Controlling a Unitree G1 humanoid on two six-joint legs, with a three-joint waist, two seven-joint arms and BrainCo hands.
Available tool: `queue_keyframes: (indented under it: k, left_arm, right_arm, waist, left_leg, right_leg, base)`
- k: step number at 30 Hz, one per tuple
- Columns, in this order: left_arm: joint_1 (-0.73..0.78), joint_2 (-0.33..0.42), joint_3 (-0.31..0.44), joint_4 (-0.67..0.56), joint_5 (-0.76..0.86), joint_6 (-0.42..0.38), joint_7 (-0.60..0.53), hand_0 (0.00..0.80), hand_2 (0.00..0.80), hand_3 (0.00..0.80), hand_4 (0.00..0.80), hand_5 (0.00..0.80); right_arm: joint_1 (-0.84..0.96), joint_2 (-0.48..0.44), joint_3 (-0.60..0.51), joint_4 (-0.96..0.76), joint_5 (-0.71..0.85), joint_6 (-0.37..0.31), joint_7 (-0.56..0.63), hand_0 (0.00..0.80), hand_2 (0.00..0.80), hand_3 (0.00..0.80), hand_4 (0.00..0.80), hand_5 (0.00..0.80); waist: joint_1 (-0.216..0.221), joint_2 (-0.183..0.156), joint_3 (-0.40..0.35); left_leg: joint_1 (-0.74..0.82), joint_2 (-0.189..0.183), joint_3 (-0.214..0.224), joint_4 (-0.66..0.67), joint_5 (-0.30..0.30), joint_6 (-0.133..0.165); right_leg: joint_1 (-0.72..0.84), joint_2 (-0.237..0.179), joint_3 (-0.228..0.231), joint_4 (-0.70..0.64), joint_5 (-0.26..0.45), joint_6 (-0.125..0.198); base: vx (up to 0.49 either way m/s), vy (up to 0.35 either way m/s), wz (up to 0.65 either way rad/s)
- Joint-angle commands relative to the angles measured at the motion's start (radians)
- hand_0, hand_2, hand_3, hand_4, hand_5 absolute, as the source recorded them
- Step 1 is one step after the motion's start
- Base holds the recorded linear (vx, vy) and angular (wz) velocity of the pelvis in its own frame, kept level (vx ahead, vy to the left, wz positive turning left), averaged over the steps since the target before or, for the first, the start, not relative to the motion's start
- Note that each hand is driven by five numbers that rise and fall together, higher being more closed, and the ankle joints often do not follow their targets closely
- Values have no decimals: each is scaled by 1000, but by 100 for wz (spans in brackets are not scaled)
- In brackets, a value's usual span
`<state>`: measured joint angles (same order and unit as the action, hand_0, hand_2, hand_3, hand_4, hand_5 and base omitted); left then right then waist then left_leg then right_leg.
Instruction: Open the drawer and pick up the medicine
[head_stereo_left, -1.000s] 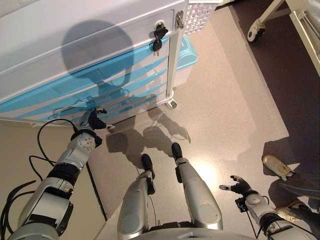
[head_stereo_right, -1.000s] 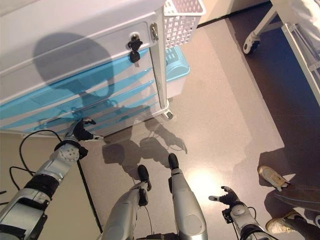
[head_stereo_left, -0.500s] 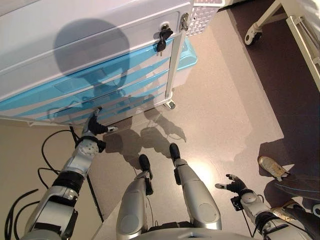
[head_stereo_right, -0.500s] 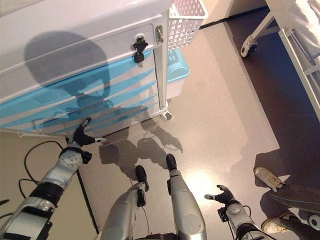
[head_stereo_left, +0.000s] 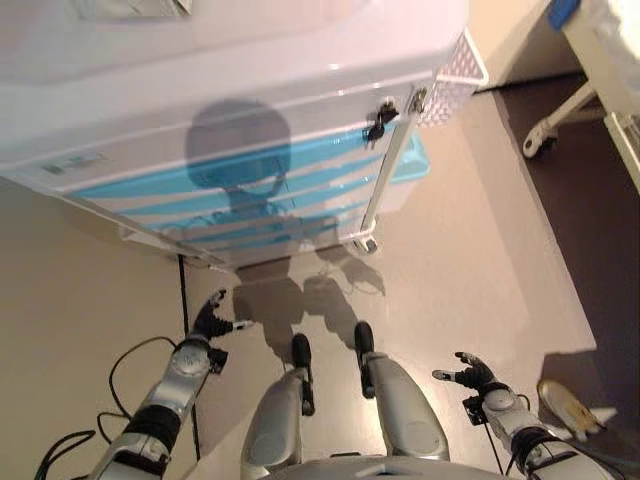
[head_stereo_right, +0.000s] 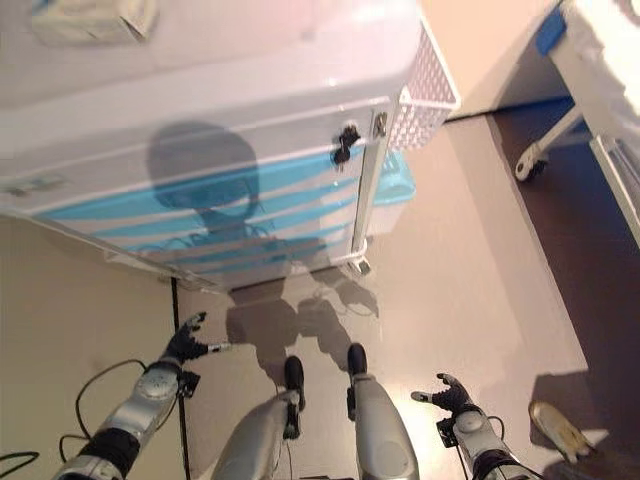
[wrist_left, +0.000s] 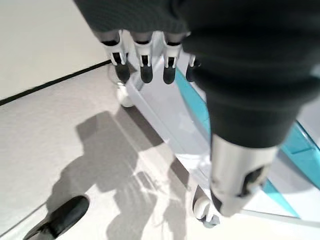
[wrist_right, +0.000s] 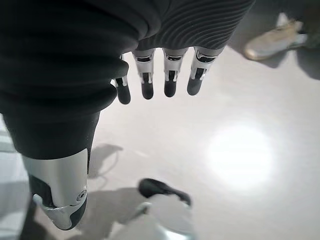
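The left hand (head_stereo_left: 208, 322) has moved away from the white cart with blue drawers (head_stereo_left: 250, 190) to lower left, fingers relaxed, empty; the right hand (head_stereo_left: 470, 374) stays spread at lower right.

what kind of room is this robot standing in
Probably a hospital or clinic room. A wheeled medical cart with blue drawers, a key in its lock and a white side basket stands ahead, and a caster-mounted frame, likely a bed, at right.
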<state>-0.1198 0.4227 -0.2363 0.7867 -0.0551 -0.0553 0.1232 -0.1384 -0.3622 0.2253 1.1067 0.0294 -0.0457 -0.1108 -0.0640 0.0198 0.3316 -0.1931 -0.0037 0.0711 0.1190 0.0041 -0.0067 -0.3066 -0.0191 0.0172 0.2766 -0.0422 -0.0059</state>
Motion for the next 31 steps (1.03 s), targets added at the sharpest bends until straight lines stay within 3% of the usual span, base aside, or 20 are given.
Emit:
queue_keyframes:
  k: [1, 2, 3, 5, 12, 31]
  left_arm:
    - [16, 5, 14, 37, 6, -13, -27, 0, 0, 0, 0, 0]
    - [16, 4, 14, 38, 6, -14, -27, 0, 0, 0, 0, 0]
    - [29, -33, 43, 148, -14, -5, -45, 0, 0, 0, 0, 0]
    - [38, -52, 63, 217, -15, 2, -52, 0, 0, 0, 0, 0]
    - [77, -90, 74, 318, 45, 11, -49, 0, 0, 0, 0, 0]
    - [157, -194, 107, 434, 41, 20, -59, 0, 0, 0, 0, 0]
  right_arm:
    - [42, -9, -9, 0, -10, -18, 1, 0, 0, 0, 0, 0]
    - [42, -9, -9, 0, -11, -18, 1, 0, 0, 0, 0, 0]
    - [49, 0, -8, 2, -24, -16, 9, 0, 0, 0, 0, 0]
    - [54, 7, -1, 7, -33, -13, 17, 0, 0, 0, 0, 0]
    - [89, 37, 13, 56, -59, -1, 39, 0, 0, 0, 0, 0]
    - [148, 103, -17, 140, 3, 1, 73, 0, 0, 0, 0, 0]
  waist:
    - [8, -37, -37]
    - [7, -37, -35]
    - [13, -37, -72]
    - [18, -39, -101]
    - [32, -45, -192]
    - [71, -67, -295]
  left_leg:
    - [8, -45, -19, 62, -79, 34]
    - [11, -45, -20, 61, -78, 34]
    - [66, -43, -33, 20, -66, 29]
    - [100, -39, -42, -9, -54, 25]
    - [184, -31, -71, -83, -32, 19]
    - [262, -33, -94, -123, -28, 16]
  right_leg:
    - [34, -13, -6, -36, 35, 74]
    - [36, -13, -6, -37, 34, 74]
    - [86, -10, -29, -57, 27, 73]
    - [121, -8, -45, -80, 26, 73]
    - [227, -4, -93, -157, 21, 75]
    - [349, 0, -111, -264, 39, 72]
  base:
    - [82, -15, 20]
    - [127, -40, 13]
    - [97, -32, 17]
    - [100, -47, 17]
    - [66, -36, 21]
    - [11, -7, 5]
